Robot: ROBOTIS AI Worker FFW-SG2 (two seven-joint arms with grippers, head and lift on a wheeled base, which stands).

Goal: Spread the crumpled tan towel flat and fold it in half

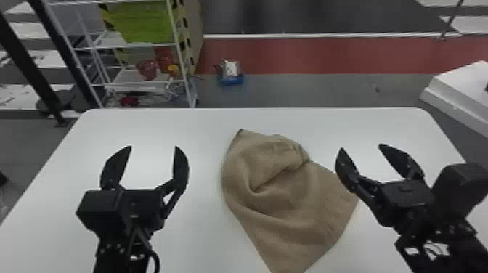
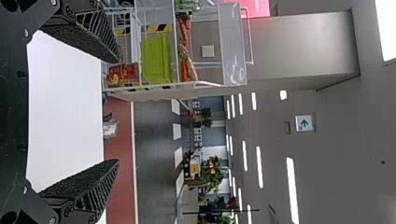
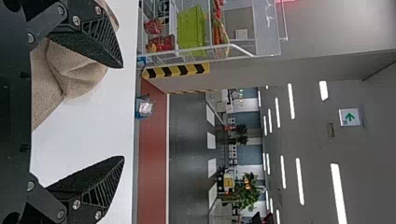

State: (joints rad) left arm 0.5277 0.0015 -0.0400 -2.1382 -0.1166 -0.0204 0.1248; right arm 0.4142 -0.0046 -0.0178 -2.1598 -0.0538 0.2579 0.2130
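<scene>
The tan towel (image 1: 276, 196) lies crumpled on the white table, a raised fold across its upper middle and one corner pointing toward the near edge. Left of the towel, over bare table, my left gripper (image 1: 152, 148) stands open and holds nothing. My right gripper (image 1: 360, 148) is open too, its left finger over or beside the towel's right side. In the left wrist view the left gripper (image 2: 114, 112) has its fingers wide apart. The right wrist view has the right gripper (image 3: 123, 113) open, with part of the towel (image 3: 70, 72) behind one finger.
The white table (image 1: 152, 123) extends around the towel. Beyond its far edge stand a white wire rack (image 1: 130, 45) with a green bin, and a small blue box (image 1: 231, 74) on the floor. A white block-like object (image 1: 461, 94) stands past the right edge.
</scene>
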